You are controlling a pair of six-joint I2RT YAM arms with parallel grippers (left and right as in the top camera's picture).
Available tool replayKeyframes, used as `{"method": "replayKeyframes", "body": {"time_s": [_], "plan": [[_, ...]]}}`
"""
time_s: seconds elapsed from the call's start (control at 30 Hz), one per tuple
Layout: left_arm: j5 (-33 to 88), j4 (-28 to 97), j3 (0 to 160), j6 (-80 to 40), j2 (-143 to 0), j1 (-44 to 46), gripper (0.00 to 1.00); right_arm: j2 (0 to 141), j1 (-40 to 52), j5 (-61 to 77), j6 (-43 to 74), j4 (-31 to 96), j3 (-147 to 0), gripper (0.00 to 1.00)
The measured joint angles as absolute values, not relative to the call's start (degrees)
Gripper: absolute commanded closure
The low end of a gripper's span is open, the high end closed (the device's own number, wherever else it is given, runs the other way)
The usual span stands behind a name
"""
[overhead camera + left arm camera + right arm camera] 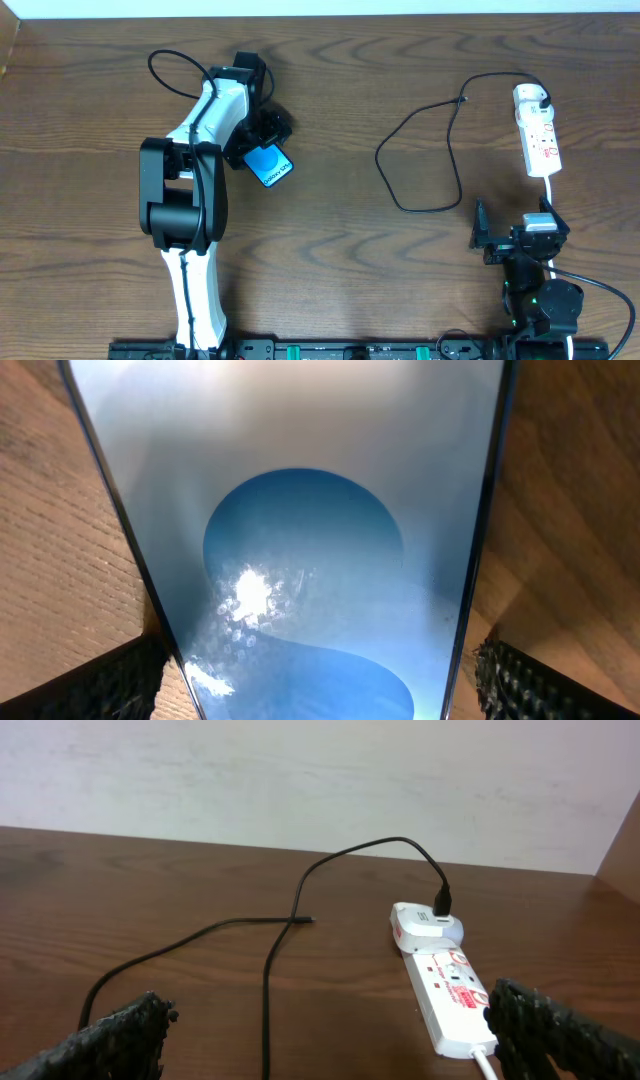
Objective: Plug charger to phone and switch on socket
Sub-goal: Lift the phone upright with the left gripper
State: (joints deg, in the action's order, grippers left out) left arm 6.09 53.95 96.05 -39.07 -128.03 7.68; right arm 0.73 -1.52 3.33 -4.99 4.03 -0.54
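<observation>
**Phone released under left gripper; charger tip lies loose beside the socket**

1. Nearest the robot, the right gripper (335, 1040) hovers just short of the near end of the socket (455, 995). Its fingers are spread wide with nothing between them.
2. The socket's white cord (551, 192) runs from that near end back toward the right arm.
3. To the left of the socket, the charger (381, 160) lies on the table (330, 280) in a slack loop of black cable.
4. Well left of the socket, across the table, the phone (268, 165) lies face up with its screen lit. The left gripper (320, 680) straddles it, and bare wood shows between one pad and the phone's edge. I judge the hold released.
5. At the far end of the socket the white adapter (428, 923) is seated, with the cable plugged into it. The plug tip (308, 921) lies free just left of that end.
6. The position of the socket's switch cannot be read.

Assessment: the step in hand appears to be bringing the tip to the phone.

- The right gripper should take the cable close behind the tip so it does not droop.
- It should feed out the slack without tugging the adapter.
- The left gripper should clamp the phone's long edges while the tip goes in.
- Which end carries the port cannot be seen, so confirm this before approaching.
</observation>
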Motion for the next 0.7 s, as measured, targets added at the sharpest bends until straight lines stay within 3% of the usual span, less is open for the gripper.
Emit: {"method": "replayKeyframes", "body": {"time_s": [0.7], "plan": [[5.3,52.4,95.4,-45.2,-127.9,7.9,0.02,0.7,-1.5,3.3,-5.0,4.0,-0.5,0.01]]}}
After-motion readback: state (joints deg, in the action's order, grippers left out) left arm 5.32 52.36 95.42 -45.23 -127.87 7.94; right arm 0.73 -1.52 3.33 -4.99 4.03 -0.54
